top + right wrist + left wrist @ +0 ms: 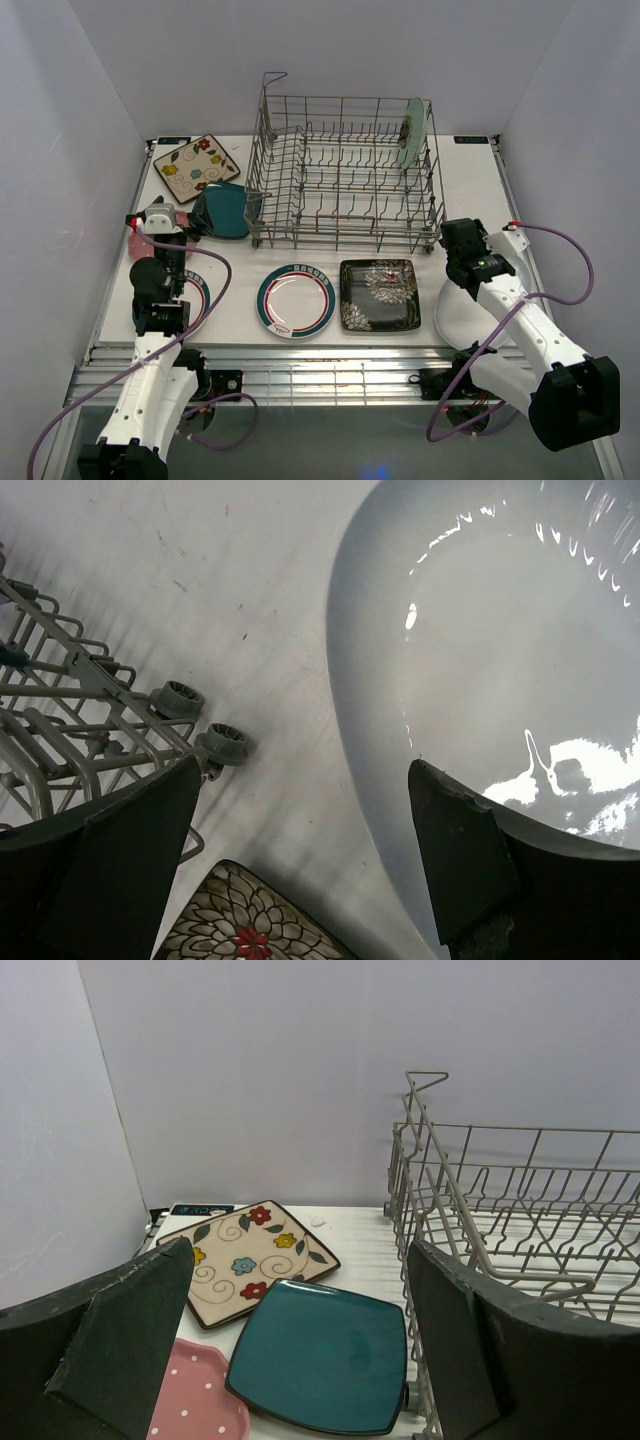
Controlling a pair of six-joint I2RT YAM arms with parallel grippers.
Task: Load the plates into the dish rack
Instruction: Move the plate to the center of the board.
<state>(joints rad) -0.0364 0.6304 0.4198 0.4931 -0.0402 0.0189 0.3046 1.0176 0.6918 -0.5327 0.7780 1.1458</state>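
The grey wire dish rack [345,170] stands at the back centre, with the mint round plate [412,132] upright at its right end. The cream floral square [196,167], teal square [228,210] and pink dotted plate [138,242] lie left of it. In front lie a green-rimmed round plate [296,300] and the black floral square [379,294]. A second green-rimmed plate [197,300] is partly under my left arm. The plain white plate [458,312] lies under my right arm. My left gripper [160,225] is open and empty over the pink plate. My right gripper [462,250] is open and empty above the white plate's left edge.
In the left wrist view my left gripper [298,1260] faces the teal plate [320,1355], the cream plate [245,1255] and the rack's left wall [430,1190]. In the right wrist view my right gripper [305,770] is between the rack's wheels [200,720] and the white plate [500,630].
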